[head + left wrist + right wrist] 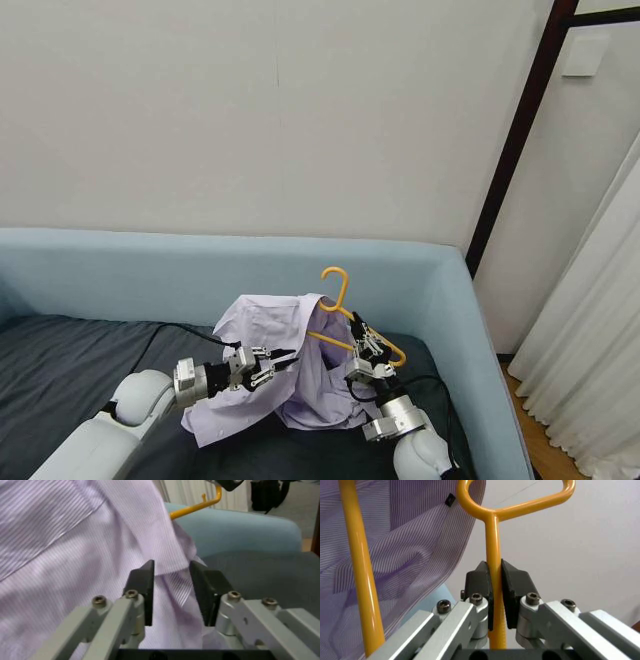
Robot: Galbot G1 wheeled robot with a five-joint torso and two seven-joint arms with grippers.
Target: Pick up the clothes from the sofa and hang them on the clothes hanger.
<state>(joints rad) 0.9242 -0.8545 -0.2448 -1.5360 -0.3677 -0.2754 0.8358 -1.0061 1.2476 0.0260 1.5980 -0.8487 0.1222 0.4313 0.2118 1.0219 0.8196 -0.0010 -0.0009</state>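
Observation:
A lilac striped shirt (262, 322) hangs partly draped over a yellow hanger (343, 291) above the sofa seat. My right gripper (364, 349) is shut on the hanger's bare shoulder just beside the hook, holding it upright. My left gripper (266, 364) is at the shirt's front, level with the hanger's lower bar. In the left wrist view its fingers (145, 581) stand open, with a fold of the shirt (75, 536) lying between and behind them. The hanger's arm (195, 507) shows beyond the cloth. The shirt (405, 536) covers one hanger shoulder.
The light blue sofa back (150, 265) runs across behind, and its right arm (480, 350) stands close to my right arm. The dark grey seat (60, 360) stretches to the left. A dark door frame (515, 140) and white curtain (590, 350) stand at right.

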